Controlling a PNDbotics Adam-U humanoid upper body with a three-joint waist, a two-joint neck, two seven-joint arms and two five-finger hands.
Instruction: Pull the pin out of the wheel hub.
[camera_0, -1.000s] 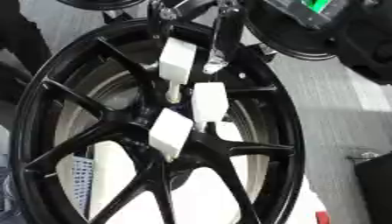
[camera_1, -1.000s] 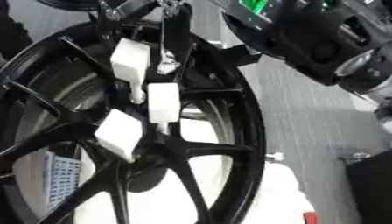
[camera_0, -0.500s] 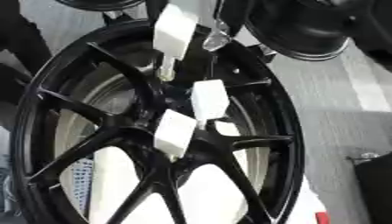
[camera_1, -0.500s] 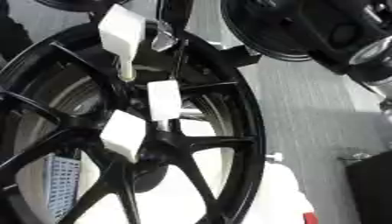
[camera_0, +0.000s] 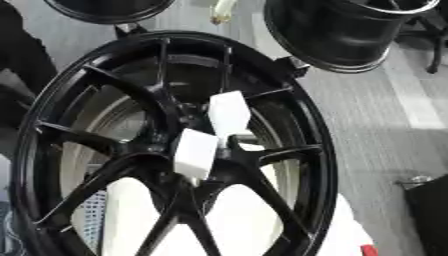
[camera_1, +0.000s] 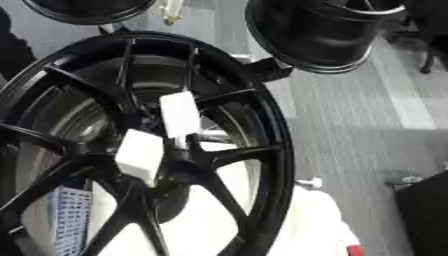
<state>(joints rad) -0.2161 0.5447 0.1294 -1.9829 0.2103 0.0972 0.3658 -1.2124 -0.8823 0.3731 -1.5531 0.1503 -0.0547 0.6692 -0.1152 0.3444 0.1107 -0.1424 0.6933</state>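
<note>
- The black wheel hub (camera_0: 166, 150) stood tilted, filling the view; two white blocks (camera_0: 229, 112) stuck out near its centre
- A pale pin (camera_0: 222, 10) showed at the top edge, clear of the rim; no robot hand was visible, so its state could not be told

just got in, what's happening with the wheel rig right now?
A black wheel fills the view, with two white block-shaped pins still sitting at its hub. A third pale piece shows at the top edge, off the wheel. No robot hand is visible in either view.
</note>
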